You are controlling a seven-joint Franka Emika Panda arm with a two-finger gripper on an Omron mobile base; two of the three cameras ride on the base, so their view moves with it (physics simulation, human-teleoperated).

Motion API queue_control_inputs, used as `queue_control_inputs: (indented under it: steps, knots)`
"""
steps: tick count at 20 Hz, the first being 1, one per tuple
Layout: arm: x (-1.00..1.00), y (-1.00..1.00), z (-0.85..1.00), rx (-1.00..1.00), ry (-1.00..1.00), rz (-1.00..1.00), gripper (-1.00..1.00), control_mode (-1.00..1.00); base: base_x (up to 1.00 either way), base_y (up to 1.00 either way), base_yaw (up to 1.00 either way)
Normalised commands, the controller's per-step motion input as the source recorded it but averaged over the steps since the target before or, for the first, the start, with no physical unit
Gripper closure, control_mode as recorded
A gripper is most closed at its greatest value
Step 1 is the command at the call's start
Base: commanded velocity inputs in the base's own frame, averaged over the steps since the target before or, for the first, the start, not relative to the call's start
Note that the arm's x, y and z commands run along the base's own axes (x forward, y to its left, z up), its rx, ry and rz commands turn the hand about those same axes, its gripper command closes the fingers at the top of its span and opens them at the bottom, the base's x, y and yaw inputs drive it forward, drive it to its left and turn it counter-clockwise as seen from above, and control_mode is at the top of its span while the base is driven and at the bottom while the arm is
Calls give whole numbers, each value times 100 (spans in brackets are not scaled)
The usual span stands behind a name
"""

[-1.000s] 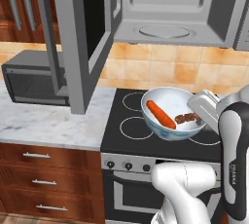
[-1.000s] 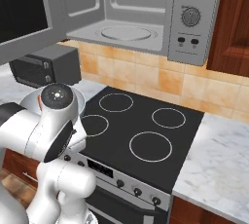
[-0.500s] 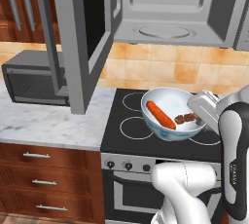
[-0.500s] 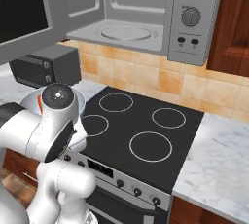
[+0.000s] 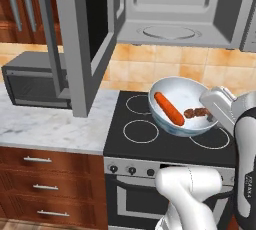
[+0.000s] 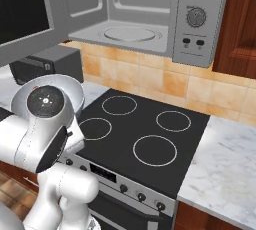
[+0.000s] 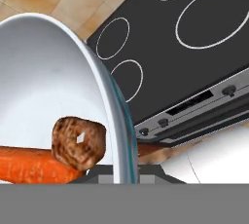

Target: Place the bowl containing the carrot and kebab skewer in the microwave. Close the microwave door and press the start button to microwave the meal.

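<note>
The white bowl (image 5: 181, 95) hangs tilted above the black stove top, below the open microwave (image 5: 172, 21). In it lie the orange carrot (image 5: 168, 108) and the brown kebab skewer (image 5: 196, 112). My gripper (image 5: 211, 117) is shut on the bowl's right rim. In the hand view the bowl (image 7: 48, 82) is at the left, with the carrot (image 7: 29, 167) and the kebab skewer (image 7: 78, 142) low inside it, and the gripper (image 7: 120, 175) pinches the rim. The microwave door (image 5: 82, 39) stands swung out to the left. The cavity with its glass turntable (image 6: 130, 34) is bare, and the control panel (image 6: 197, 21) is at its right.
A black four-ring stove (image 5: 145, 134) (image 6: 145, 124) lies under the bowl. A dark toaster oven (image 5: 32, 81) (image 6: 45, 64) sits on the marble counter (image 5: 45, 124) at the left, partly behind the open door. More counter (image 6: 225, 174) runs to the right of the stove.
</note>
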Motion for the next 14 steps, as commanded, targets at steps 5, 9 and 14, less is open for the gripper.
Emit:
queue_control_inputs:
  steps: [5, 9, 14]
  knots:
    - [0, -9, 79, 0, 0, -16, 100, -100, 0, 0, 0]
    - [0, -12, 73, 0, -3, -11, 100, -100, 0, 0, 0]
    - [0, -8, 57, 1, -7, -7, 100, -100, 0, 0, 0]
